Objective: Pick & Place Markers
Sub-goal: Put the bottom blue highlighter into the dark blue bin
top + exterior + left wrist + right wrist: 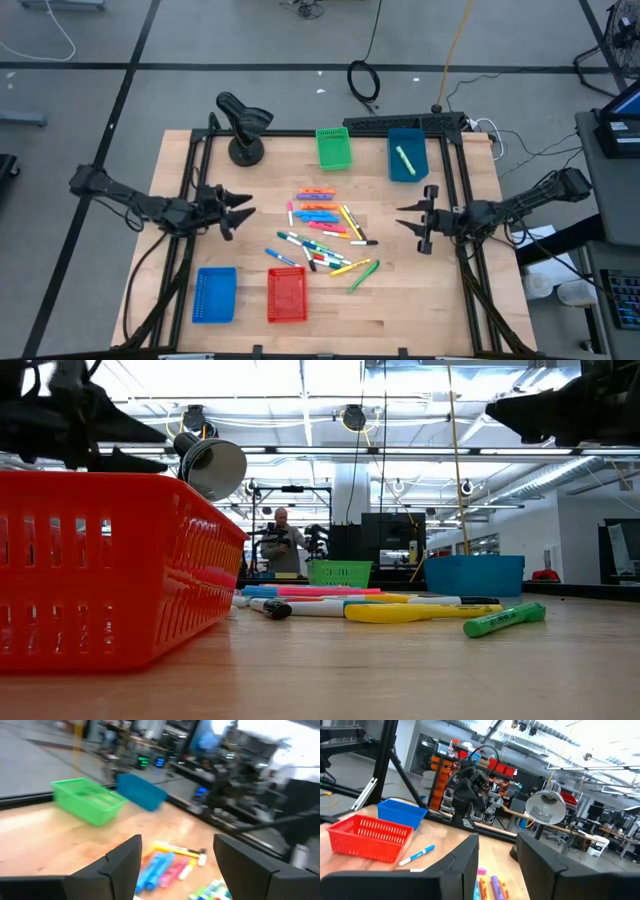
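Observation:
The markers (325,235) lie loose in a scattered pile on the middle of the wooden table; the low view shows them (380,605) lying flat on the wood. One more green marker (405,160) lies in the teal basket. My left gripper (248,208) hovers level left of the pile, open, pointing at it; the left wrist view shows nothing between the fingers of my left gripper (177,852), with markers (167,865) beyond them. My right gripper (402,215) hovers right of the pile, open and empty, as my right gripper (497,847) also shows in its wrist view.
At the far side stand a green basket (334,148) and a teal basket (407,155). A blue basket (214,294) and a red basket (287,295) stand near the front edge. A black lamp (243,125) sits far left. A person (283,540) stands in the room behind.

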Controlling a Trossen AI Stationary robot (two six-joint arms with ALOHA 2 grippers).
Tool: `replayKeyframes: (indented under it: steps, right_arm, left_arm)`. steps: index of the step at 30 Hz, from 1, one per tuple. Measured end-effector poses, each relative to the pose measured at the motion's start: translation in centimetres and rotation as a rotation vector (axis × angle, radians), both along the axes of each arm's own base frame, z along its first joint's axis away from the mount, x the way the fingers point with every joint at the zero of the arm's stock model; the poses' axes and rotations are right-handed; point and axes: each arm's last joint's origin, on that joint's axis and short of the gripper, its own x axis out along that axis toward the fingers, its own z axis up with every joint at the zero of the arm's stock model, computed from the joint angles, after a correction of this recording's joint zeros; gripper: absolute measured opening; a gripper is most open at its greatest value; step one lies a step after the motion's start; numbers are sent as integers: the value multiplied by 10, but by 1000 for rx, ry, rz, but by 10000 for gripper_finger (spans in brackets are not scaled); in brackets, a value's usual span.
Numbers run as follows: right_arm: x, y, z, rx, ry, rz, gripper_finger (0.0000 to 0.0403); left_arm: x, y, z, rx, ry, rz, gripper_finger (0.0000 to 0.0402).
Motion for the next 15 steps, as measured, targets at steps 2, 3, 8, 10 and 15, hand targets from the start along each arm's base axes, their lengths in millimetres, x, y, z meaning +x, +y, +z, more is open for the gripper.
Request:
replayKeyframes:
  steps: [2,3,8,10,15]
  right_arm:
    - [0,0,1,15,-11,2,121]
    - [0,0,1,25,-13,4,121]
    - [0,0,-1,81,0,14,121]
    - [0,0,-2,99,16,18,121]
    - [1,0,-4,147,27,26,121]
  left_arm:
    - [3,1,-4,-22,21,82,251]
    - [4,1,-6,-24,34,123,251]
    - [8,2,-17,-53,91,211,251]
    - [10,0,-20,-83,95,188,251]
    - [14,-3,-23,-111,111,119,251]
